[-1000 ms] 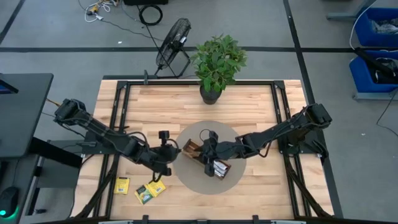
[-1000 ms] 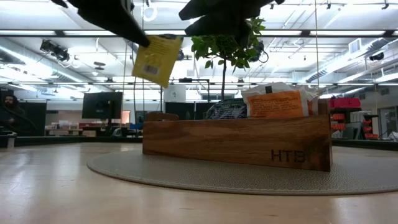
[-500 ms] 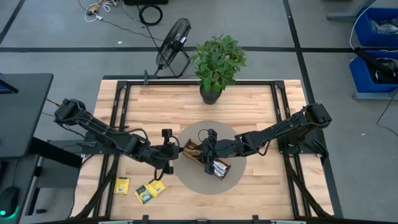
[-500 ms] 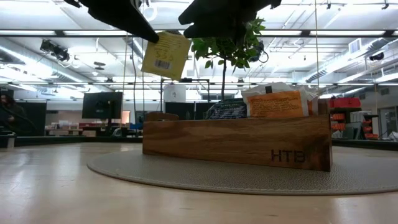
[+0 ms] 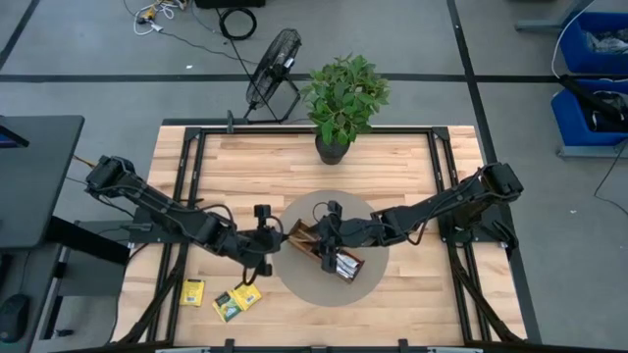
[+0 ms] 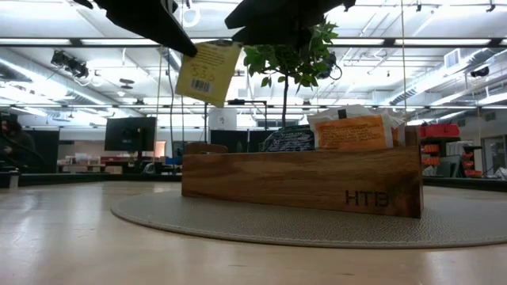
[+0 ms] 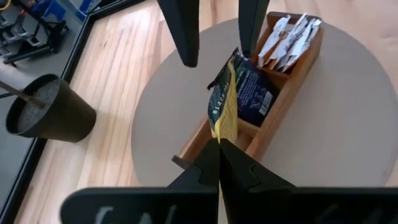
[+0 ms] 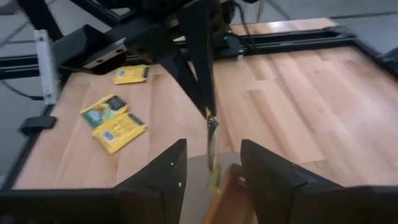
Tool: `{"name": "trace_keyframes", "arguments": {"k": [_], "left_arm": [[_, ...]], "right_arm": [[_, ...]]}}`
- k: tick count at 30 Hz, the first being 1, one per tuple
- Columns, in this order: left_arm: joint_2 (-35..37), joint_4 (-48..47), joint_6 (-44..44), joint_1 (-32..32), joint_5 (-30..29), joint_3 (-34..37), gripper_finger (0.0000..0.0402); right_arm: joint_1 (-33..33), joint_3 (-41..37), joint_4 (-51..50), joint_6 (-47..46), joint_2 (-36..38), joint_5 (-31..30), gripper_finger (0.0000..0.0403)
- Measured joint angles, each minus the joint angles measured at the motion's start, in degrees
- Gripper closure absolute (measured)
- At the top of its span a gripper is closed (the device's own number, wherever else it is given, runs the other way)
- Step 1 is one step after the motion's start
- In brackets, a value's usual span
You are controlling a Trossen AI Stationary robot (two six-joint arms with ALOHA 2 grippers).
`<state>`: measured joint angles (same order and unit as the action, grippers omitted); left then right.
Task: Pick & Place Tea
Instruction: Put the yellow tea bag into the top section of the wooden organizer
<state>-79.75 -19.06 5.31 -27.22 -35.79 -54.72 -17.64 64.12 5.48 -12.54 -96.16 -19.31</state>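
Observation:
My left gripper (image 7: pixel 219 144) is shut on a yellow tea sachet (image 6: pixel 207 70), lifted over the left end of the wooden divided tray (image 6: pixel 301 180). That tray stands on a round grey mat (image 5: pixel 299 279) and holds navy (image 7: pixel 250 93) and orange-and-white sachets (image 6: pixel 350 131) upright in its compartments. My right gripper (image 8: pixel 212 144) is open above the tray, facing the held sachet (image 8: pixel 212 152) without touching it. Three more sachets lie flat on the table's near left (image 5: pixel 192 292), (image 5: pixel 235 301). My left gripper pinches the yellow sachet between its two fingers at the sachet's upper edge (image 7: pixel 222 132). The fingers (image 6: pixel 170 32) slant down from the table's left side. The sachet hangs below them, tilted and lifted clear of the tray and the mat.
A potted plant (image 5: pixel 340 103) stands at the far middle of the table, with a fan (image 5: pixel 270 64) on the floor behind it. Bare wood (image 5: pixel 412 172) lies on the far right. A dark cup-shaped thing (image 7: pixel 46 115) shows beside the mat in the left wrist view.
My left gripper has carried the yellow sachet a little toward the table's right, nearer the tray and my right gripper, and slightly up. The sachet has swung in the hold and still hangs clear. My left gripper stays shut on it.

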Motion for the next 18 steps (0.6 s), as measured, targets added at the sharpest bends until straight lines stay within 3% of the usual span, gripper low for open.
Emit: {"name": "trace_keyframes", "arguments": {"k": [12,18], "left_arm": [[0.0,3.7,-3.5,0.0,0.0,0.0,0.0400],[0.0,4.9,-3.7,0.1,0.0,0.0,0.0400]], "right_arm": [[0.9,0.0,-1.1,-2.6,0.0,2.6,0.0250],[2.0,0.0,-1.8,-5.0,0.0,8.4,0.0328]]}}
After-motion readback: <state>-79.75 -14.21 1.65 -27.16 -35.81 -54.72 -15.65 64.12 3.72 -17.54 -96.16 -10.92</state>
